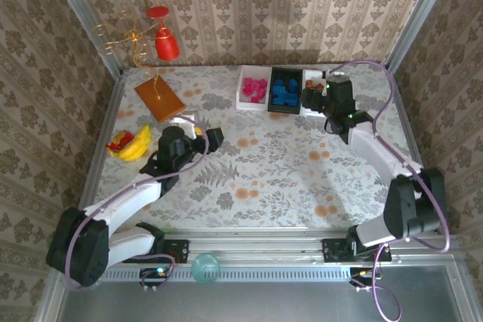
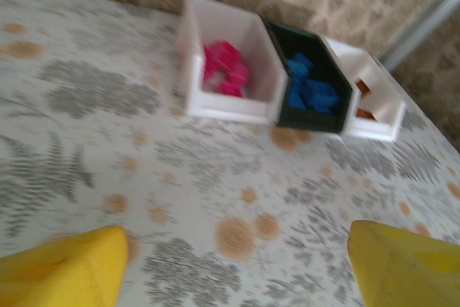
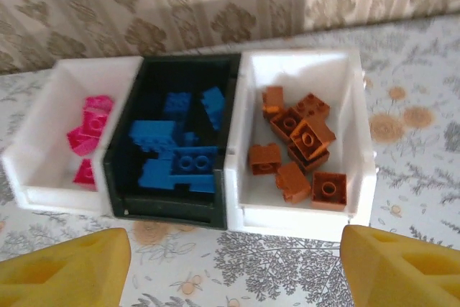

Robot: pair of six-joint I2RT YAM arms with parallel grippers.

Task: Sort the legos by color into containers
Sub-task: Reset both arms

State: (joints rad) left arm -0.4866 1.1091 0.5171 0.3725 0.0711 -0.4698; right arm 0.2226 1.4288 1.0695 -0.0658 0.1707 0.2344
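Overall: three trays stand in one row, walls touching, at the far edge of the table [image 1: 264,164].
Reference: the black tray [image 3: 172,213] is the middle one of the row; all positions below are given from it.
Contents, centre: the blue legos [image 3: 176,156] lie inside the black tray, piled loosely.
Tray, left side: the left white tray [image 3: 50,192] touches the black tray's left wall and holds the pink legos [image 3: 88,134].
Tray, right side: the right white tray [image 3: 295,221] touches the black tray's right wall and holds the brown-orange legos [image 3: 302,141], several of them tilted.
Arm L: the left gripper [image 2: 233,264] is well apart from the black tray, to its near left. Its yellow fingers [image 2: 65,267] are spread wide and carry nothing.
Arm R: the right gripper [image 3: 233,267] is just to the near right of the black tray, by the right white tray. Its jaws are spread wide, with nothing between them.
Other item 1: the banana toy [image 1: 132,143] lies far to the near left of the black tray.
Other item 2: the orange-brown board [image 1: 159,98] lies flat, well to the left of the black tray.
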